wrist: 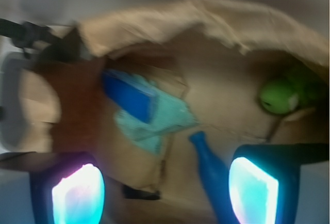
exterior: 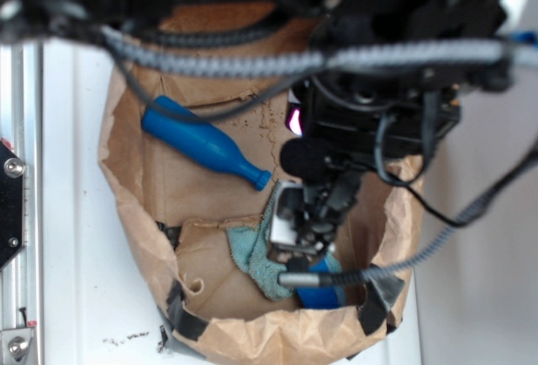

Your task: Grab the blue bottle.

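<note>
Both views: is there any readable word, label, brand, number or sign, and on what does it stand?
None can be read.
Blue bottle: plain, no label visible.
Brown paper container: no print visible.
Teal cloth: no tag visible.
Hand, open: lit pads carry no marks; the wrist view is blurred.

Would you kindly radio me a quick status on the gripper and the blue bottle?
Gripper open, empty. Blue bottle lying flat in paper-lined bin, not grasped, neck beside one finger. Teal cloth nearby, not blocking.
</note>
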`<state>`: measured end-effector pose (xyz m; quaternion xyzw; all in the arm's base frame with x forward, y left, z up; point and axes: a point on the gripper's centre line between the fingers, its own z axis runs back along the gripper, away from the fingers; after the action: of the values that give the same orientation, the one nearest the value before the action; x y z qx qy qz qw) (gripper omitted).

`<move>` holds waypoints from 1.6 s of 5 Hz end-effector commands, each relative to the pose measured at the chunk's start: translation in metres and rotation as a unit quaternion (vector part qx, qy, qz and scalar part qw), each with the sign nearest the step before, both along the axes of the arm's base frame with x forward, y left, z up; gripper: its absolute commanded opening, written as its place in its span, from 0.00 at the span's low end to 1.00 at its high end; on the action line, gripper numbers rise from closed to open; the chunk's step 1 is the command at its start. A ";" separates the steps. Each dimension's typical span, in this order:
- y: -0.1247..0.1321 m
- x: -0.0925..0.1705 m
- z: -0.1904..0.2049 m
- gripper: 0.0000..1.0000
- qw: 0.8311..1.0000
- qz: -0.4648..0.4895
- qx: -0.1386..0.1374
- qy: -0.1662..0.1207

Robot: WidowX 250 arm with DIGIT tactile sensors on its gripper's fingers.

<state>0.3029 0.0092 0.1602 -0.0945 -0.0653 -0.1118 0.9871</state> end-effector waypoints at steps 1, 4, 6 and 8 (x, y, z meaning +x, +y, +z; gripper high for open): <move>0.005 0.009 -0.042 1.00 0.994 -0.017 0.088 -0.060; 0.005 0.009 -0.042 1.00 0.994 -0.017 0.088 -0.060; 0.011 0.006 -0.057 1.00 0.992 -0.033 0.109 -0.059; 0.044 -0.010 -0.063 1.00 0.988 -0.071 0.132 -0.041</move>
<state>0.2905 0.0498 0.0805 0.0275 -0.0617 -0.1979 0.9779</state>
